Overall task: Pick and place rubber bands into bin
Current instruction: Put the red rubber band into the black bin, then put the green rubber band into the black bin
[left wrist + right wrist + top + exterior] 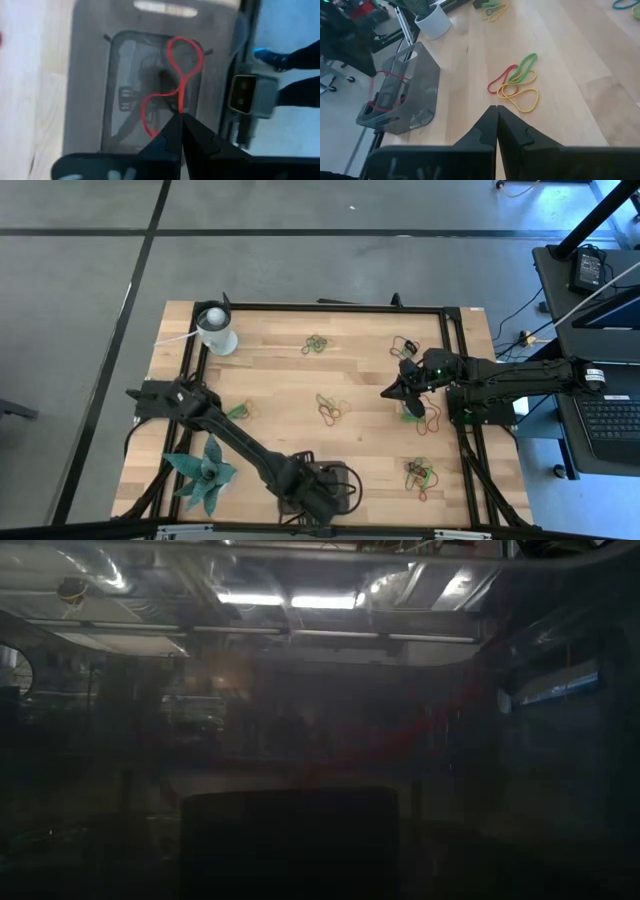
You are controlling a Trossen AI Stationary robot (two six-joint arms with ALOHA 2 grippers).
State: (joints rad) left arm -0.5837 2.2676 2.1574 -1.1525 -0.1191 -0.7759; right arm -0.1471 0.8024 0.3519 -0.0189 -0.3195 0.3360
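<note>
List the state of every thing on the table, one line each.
Left gripper: shut on a red rubber band, over the bin.
Right gripper: shut, empty, above the table.
Bin: no band lying in it yet.
Other rubber bands: loose on the wood in small clusters.
White cup: upright.

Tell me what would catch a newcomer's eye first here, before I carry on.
Most striking is the red rubber band, a twisted loop dangling from the shut left gripper directly over the bin at the table's front edge. Next come the small clusters of rubber bands scattered across the wooden table, with the shut right gripper poised above the boards near the right side.
</note>
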